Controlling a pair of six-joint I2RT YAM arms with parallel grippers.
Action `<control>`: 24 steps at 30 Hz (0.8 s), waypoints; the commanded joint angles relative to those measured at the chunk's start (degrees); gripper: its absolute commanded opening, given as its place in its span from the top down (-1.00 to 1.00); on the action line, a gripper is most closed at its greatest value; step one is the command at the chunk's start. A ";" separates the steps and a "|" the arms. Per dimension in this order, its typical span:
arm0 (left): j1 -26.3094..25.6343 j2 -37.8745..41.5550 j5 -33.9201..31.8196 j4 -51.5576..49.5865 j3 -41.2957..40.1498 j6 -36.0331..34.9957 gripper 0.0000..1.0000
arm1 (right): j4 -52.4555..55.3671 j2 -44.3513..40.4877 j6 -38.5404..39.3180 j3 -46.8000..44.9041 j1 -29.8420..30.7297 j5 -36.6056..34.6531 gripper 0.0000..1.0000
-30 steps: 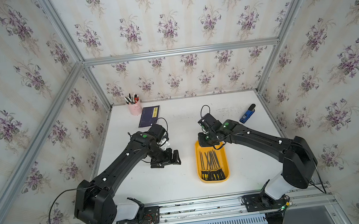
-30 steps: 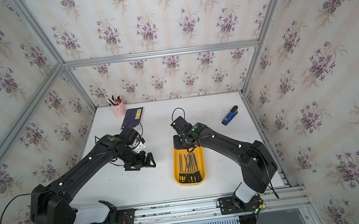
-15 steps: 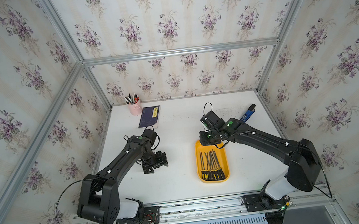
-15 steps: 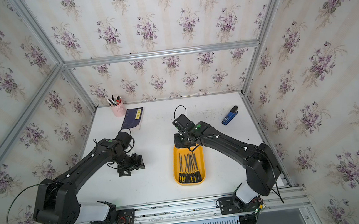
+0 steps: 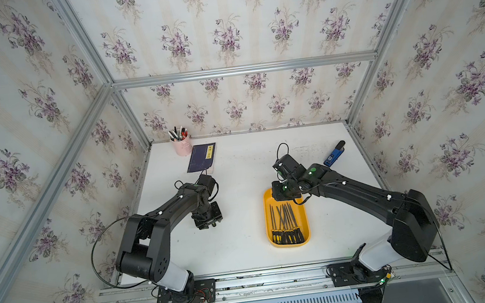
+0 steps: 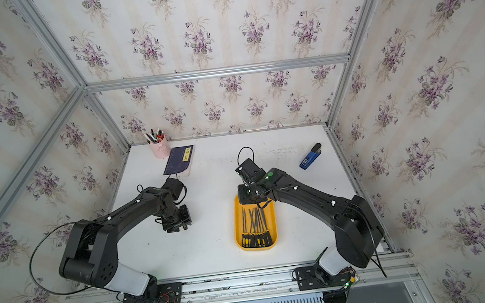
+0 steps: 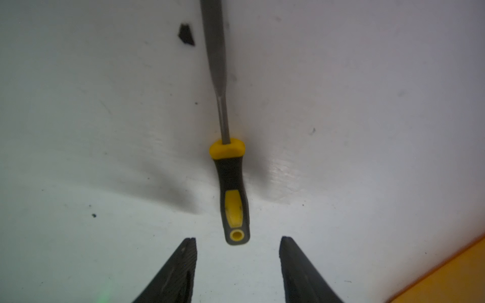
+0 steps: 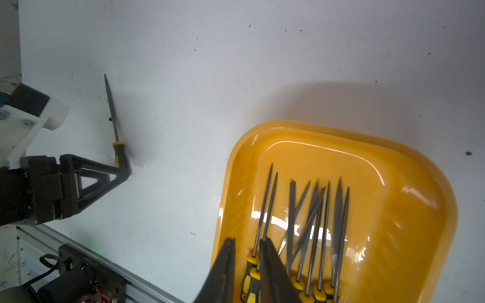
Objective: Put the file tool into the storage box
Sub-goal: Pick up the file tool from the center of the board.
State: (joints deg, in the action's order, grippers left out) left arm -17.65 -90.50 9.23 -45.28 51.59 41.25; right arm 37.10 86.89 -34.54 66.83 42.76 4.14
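Storage box [image 5: 303, 218] holds several files [image 5: 284, 221]; one file tool [image 7: 232, 183] lies outside.

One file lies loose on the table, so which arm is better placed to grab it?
Left. The left gripper has open jaws flanking the handle of the file; the right gripper hangs over the storage box, apart from it.

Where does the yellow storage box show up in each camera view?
Top view: storage box, just right of centre.
Top view: near centre.
Left wrist: only a corner, lower right.
Right wrist: fills lower right.
Shared landmark: the left gripper, in all four.
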 commanded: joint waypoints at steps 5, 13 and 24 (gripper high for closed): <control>-0.10 -0.68 -3.52 2.18 -1.62 -0.73 0.43 | -1.47 0.68 0.23 -0.26 0.11 0.99 0.56; -0.09 -0.97 -1.46 1.11 -1.54 -5.00 0.87 | -2.13 1.70 0.53 0.15 0.06 1.64 0.56; -1.02 6.05 6.18 -3.72 -2.78 -12.47 1.00 | -2.03 1.46 0.19 -0.65 0.02 0.34 0.57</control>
State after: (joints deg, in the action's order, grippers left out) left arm -18.31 -85.93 12.23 -46.13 49.01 31.90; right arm 35.59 88.51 -34.46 66.19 42.78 5.41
